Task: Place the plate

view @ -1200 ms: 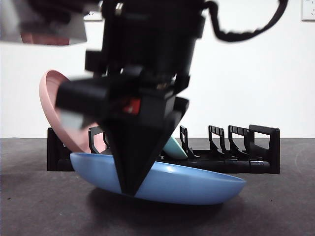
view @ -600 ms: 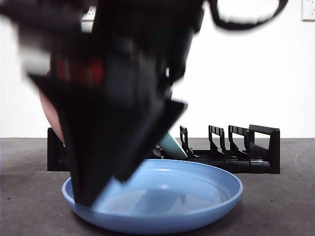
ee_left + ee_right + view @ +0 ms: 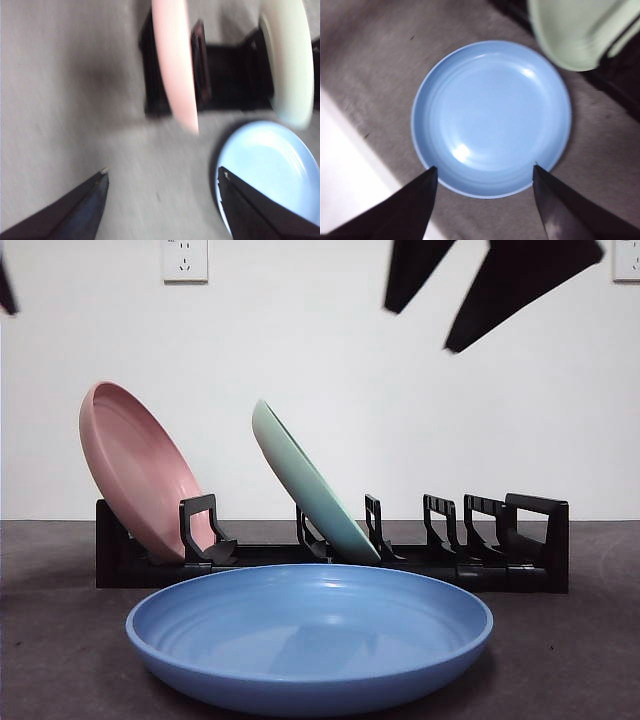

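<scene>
A: Front view: blue plate point(image 3: 310, 636) flat on table point(image 3: 560, 660), near side of black rack point(image 3: 520, 540); pink plate point(image 3: 140, 472) and green plate point(image 3: 310, 483) slotted.

B: Grippers?

A: Right gripper point(image 3: 485, 172) above it, jaws wide, empty. Left gripper point(image 3: 162, 175) facing pink plate, empty. Step, I judge: blue plate set down, right gripper lifting away. No readable writing.

Blue plate point(image 3: 491, 119) flat on grey table point(image 3: 370, 60), right gripper point(image 3: 485, 172) jaws apart above it, green plate point(image 3: 570, 30) beside

blue plate point(image 3: 310, 640) flat on table, upright, before rack.
</scene>
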